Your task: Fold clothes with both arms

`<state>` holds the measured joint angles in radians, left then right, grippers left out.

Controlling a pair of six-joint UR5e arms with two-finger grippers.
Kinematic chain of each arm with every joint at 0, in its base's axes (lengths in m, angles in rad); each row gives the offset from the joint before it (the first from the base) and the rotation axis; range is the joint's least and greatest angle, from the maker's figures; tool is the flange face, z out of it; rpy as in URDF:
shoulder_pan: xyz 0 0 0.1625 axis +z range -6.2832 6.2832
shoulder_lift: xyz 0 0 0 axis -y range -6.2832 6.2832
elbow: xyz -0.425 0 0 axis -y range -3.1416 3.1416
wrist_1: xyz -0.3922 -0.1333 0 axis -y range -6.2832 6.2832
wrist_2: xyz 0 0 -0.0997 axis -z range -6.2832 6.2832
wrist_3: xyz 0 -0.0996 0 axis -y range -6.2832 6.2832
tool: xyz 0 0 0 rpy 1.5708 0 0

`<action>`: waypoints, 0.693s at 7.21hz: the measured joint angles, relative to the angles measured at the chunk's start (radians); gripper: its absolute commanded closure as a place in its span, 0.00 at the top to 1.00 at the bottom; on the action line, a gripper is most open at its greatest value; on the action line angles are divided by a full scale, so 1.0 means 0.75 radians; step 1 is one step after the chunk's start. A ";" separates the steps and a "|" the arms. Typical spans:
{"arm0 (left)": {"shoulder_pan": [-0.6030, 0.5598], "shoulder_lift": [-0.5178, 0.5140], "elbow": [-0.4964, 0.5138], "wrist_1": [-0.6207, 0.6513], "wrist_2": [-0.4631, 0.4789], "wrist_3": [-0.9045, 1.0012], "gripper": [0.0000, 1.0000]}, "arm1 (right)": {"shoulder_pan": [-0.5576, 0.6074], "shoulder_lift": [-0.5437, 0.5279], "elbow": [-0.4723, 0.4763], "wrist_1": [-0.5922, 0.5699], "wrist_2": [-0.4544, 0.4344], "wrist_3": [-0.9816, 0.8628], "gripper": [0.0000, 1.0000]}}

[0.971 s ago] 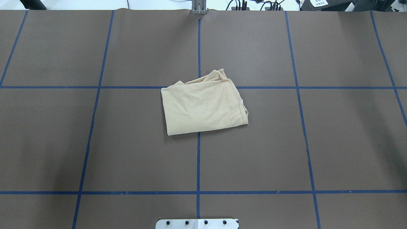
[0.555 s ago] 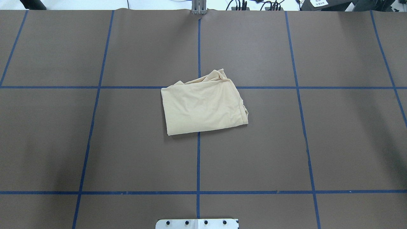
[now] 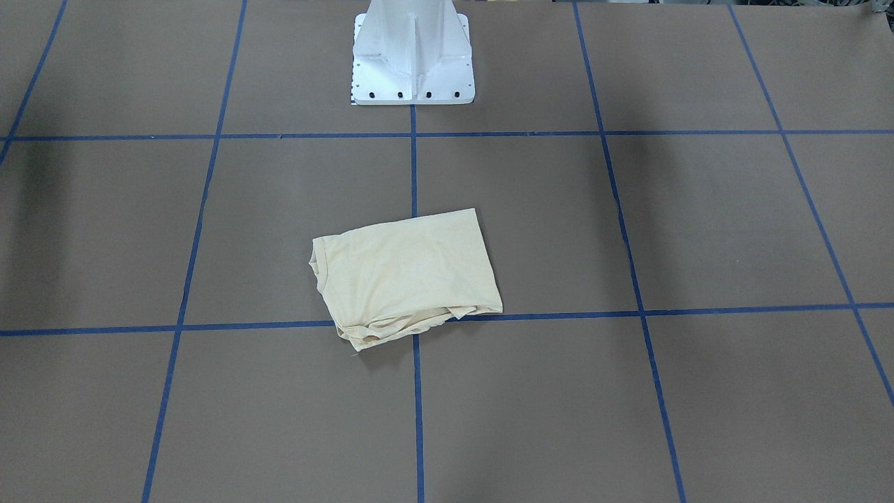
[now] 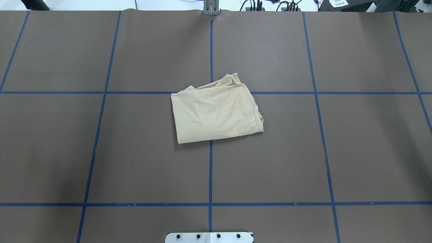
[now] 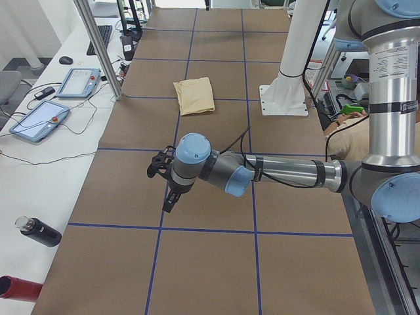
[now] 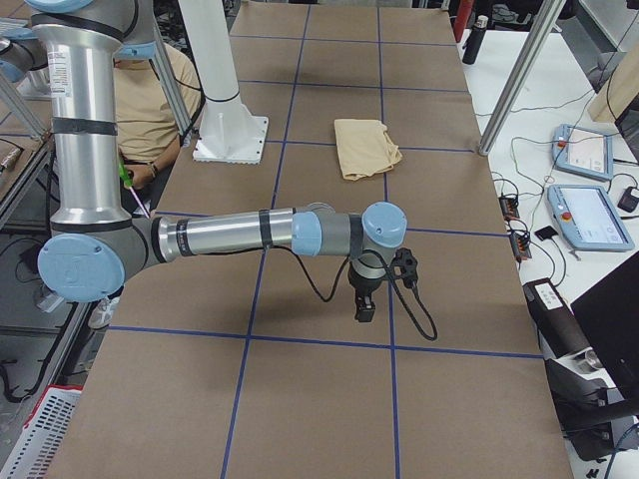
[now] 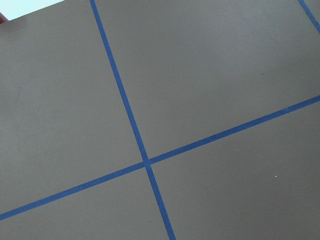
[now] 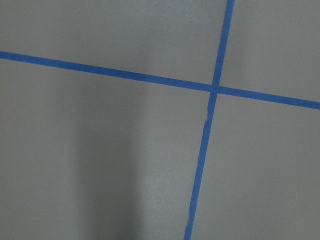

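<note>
Shirt (image 4: 216, 113) lay folded into a rough rectangle at mid-worktop (image 4: 101, 152), across a crossing of the blue tape lines (image 4: 210, 168). It lay flat with nothing touching it. The edge away from the robot was bunched and wrinkled, possibly tucked sleeve layers, too small to tell. A curved hem seam showed on the robot's right side of the bundle. White pedestal (image 3: 412, 56) stood near the worktop's robot-side edge, in line with the shirt and apart from it.

Left arm (image 5: 282, 172) stretched low over the worktop, well apart from the shirt. Left pincer (image 5: 169, 200) pointed down close to a tape line. It showed only in the side view, so whether it was open or closed could not be told.

Right arm (image 6: 240, 233) was posed much the same at the other end. Right pincer (image 6: 363, 304) hung over bare worktop, also far from the shirt, and its state could not be told either.

Both wrist cameras showed brown worktop and a tape crossing, the left one also a white surface and a bit of red beyond the worktop's edge.
</note>
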<state>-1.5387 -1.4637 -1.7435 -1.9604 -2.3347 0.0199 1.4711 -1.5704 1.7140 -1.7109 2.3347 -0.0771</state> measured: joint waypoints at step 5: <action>0.000 -0.002 -0.012 -0.002 0.000 0.000 1.00 | 0.000 -0.002 0.007 -0.001 0.019 -0.002 1.00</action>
